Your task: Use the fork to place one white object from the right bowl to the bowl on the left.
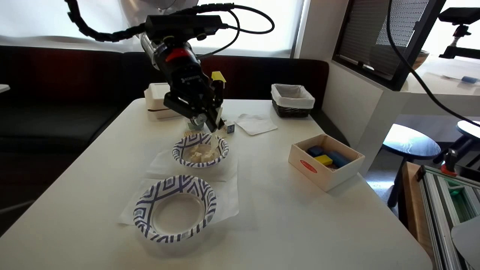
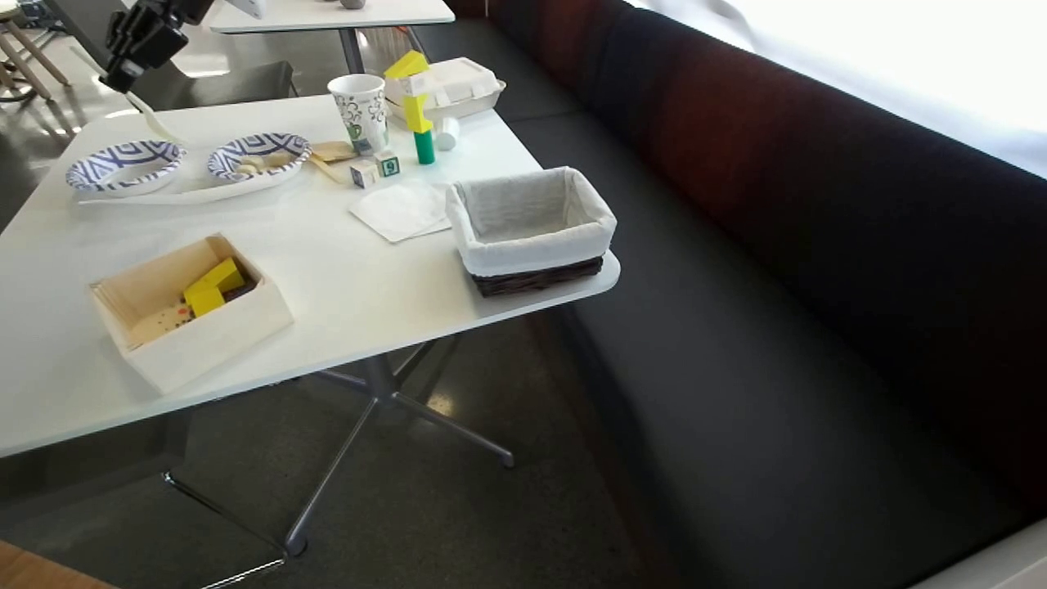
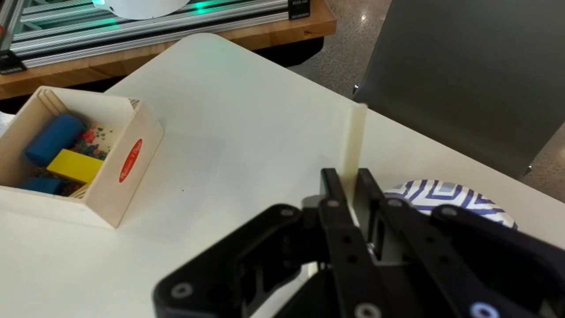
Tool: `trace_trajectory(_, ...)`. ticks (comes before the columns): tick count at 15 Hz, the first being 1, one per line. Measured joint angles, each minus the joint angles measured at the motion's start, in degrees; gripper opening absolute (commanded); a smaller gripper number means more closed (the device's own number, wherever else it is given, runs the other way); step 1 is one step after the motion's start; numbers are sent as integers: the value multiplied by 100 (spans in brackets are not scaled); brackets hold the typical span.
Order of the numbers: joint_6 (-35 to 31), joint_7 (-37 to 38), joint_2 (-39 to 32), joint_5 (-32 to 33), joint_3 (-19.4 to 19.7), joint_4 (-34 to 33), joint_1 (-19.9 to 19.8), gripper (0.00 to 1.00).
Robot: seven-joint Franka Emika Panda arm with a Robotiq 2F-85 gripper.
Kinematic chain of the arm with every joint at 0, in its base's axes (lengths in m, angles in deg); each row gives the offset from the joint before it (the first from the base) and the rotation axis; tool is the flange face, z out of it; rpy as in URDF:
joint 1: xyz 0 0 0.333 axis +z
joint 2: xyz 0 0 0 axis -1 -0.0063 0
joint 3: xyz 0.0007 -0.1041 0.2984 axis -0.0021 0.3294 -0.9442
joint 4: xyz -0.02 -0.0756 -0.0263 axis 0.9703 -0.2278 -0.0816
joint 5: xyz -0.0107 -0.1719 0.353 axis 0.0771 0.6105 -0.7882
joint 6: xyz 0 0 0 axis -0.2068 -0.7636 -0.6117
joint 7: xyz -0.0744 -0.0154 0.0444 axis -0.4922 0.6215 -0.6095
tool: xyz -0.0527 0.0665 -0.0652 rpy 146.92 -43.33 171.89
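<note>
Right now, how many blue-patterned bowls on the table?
2: the bowl with white pieces, nearer the paper cup; the empty bowl, farther from it. No others seem hidden.

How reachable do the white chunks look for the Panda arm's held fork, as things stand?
Probably reachable, yes: the gripper holds the fork, its lower end hangs close to the patterned bowl with the white chunks, and nothing visible covers them. It may first need shifting over the bowl and down.
</note>
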Motion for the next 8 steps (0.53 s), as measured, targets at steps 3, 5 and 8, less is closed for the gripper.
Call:
trace_trajectory(3, -19, -37, -229, 0, 4, -311, -20, 3)
trace_trajectory(5, -21, -37, -380, 4, 25, -530, -20, 3)
trace_trajectory(8, -21, -31, -592, 21, 79, -823, -20, 3)
